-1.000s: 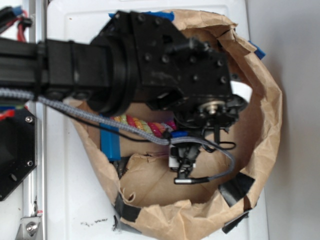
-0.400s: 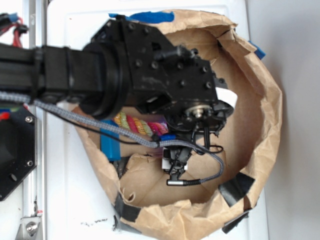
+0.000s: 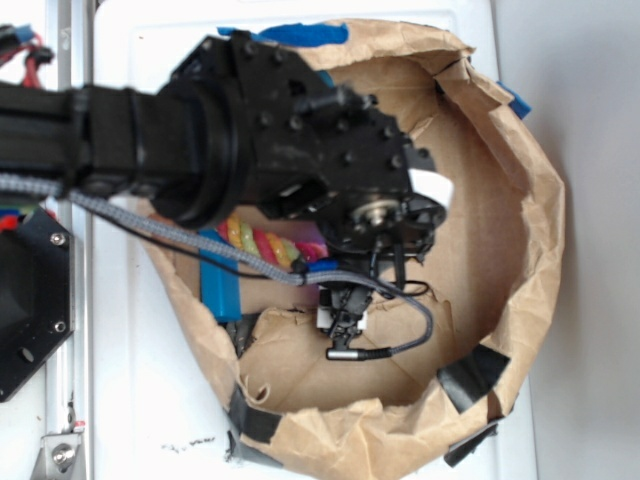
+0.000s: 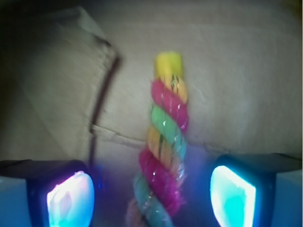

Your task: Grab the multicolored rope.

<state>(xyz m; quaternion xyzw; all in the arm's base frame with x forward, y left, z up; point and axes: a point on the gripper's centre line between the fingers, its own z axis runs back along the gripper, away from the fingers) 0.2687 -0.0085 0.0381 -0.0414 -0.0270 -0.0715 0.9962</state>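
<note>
— Where's the thick twisted rope striped red, yellow and green (image 4: 163, 156)?

— On the floor of the crumpled brown paper basin (image 3: 520, 230), running straight up between my tool's (image 4: 151, 196) two pads (image 4: 232, 196).

— Tool closed?

— No, spread wide, one pad each side, not touching. I'm straddling it so closing should pinch across the strand.

Glossy twisted-fibre multicolored rope (image 4: 165, 151) on matt cardboard floor (image 4: 236, 94), crumpled brown paper wall (image 3: 530, 200).
</note>
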